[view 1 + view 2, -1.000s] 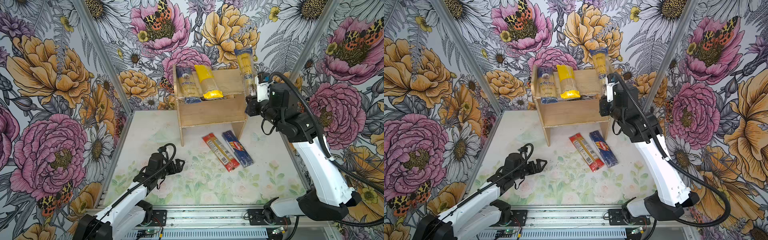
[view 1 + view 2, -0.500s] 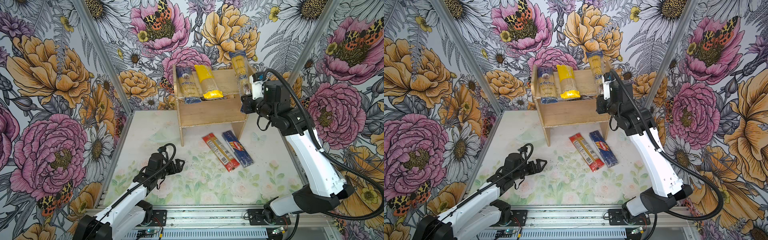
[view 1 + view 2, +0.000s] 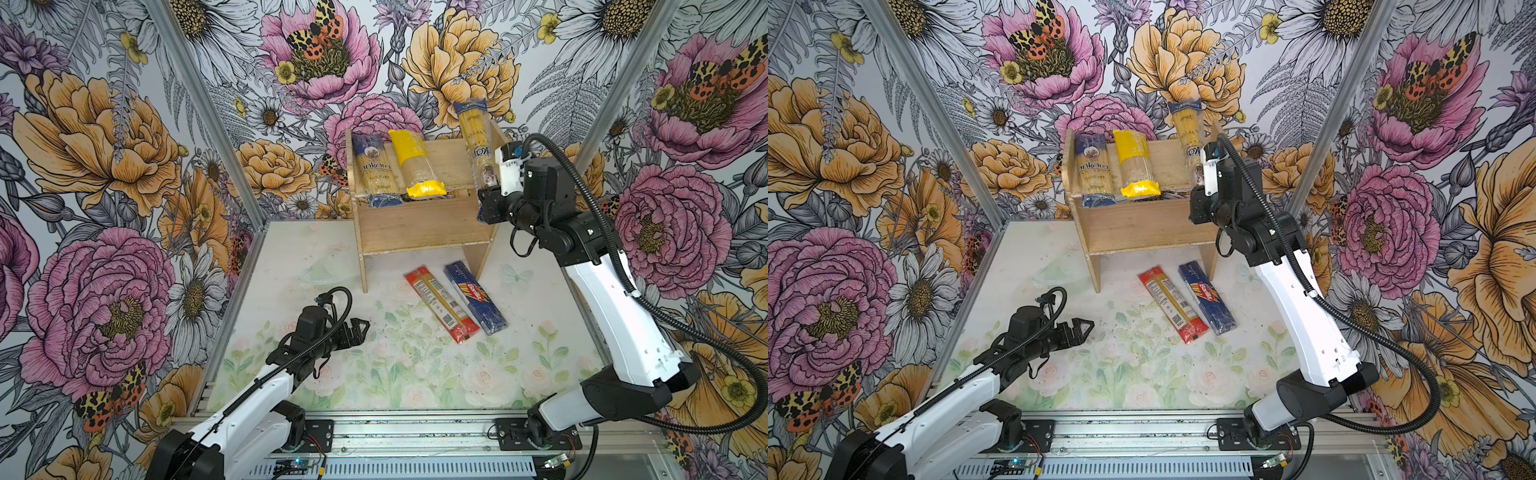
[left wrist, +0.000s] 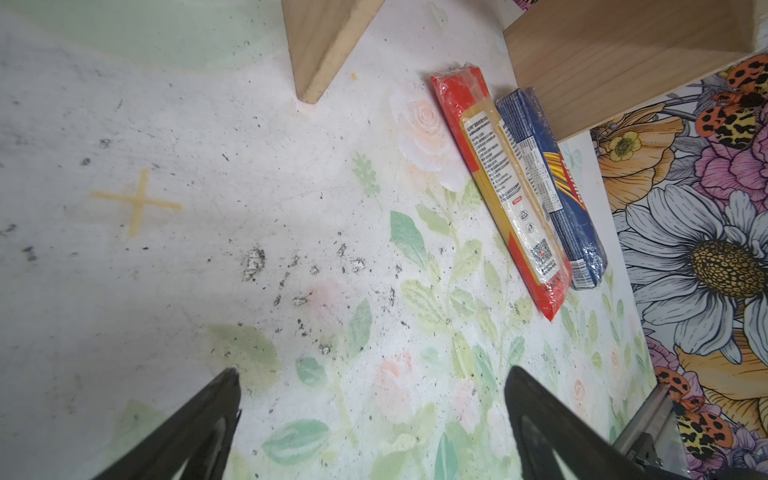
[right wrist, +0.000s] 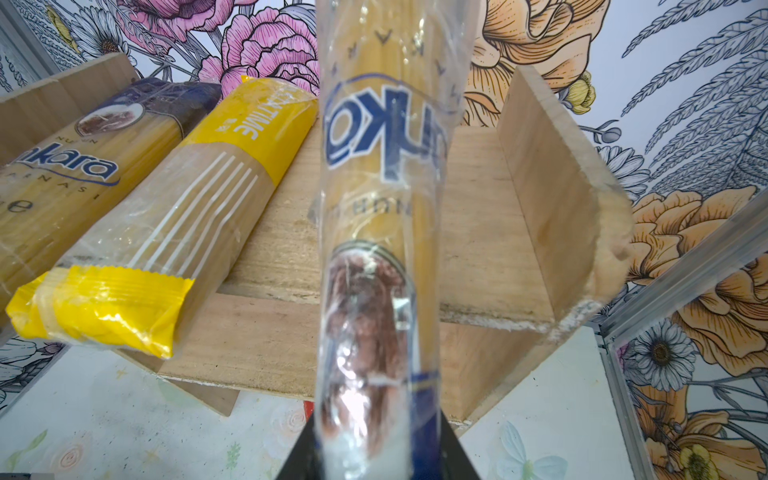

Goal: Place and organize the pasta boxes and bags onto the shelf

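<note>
Rightward, bare shelf (image 3: pixel 452 166) beside slimmer bag (image 3: pixel 473 133).

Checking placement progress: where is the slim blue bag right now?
In both top views the slim blue bag is held by the right gripper above the upper tier at the right end of the shelf, right of the yellow bag.

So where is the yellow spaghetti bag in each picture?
In a top view: the yellow-ended bag lies on the shelf's upper tier, above the picture's middle.
In a top view: the yellow-ended bag is on the same tier, slightly further left.
Left wrist: not in it.
Right wrist: the yellow-ended bag fills the left half.
Shared landmark: the "ankara" bag right beside it.
</note>
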`<state>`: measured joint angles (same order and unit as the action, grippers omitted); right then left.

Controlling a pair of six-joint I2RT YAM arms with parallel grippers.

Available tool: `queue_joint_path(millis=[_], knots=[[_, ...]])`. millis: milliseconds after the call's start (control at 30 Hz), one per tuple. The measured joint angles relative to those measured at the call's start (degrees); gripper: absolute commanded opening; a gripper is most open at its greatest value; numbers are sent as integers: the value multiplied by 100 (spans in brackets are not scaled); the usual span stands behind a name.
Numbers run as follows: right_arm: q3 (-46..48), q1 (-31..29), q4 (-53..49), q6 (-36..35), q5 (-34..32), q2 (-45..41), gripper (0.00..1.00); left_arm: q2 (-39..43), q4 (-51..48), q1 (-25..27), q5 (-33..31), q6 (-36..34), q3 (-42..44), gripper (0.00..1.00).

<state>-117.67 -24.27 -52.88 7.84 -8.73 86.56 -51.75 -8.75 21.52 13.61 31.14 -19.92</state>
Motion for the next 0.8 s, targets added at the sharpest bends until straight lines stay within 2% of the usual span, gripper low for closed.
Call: queue_joint_path(millis=[800], knots=[[-179,74,293,-151,111,358,0,2,4,0,107,-20,0,99]])
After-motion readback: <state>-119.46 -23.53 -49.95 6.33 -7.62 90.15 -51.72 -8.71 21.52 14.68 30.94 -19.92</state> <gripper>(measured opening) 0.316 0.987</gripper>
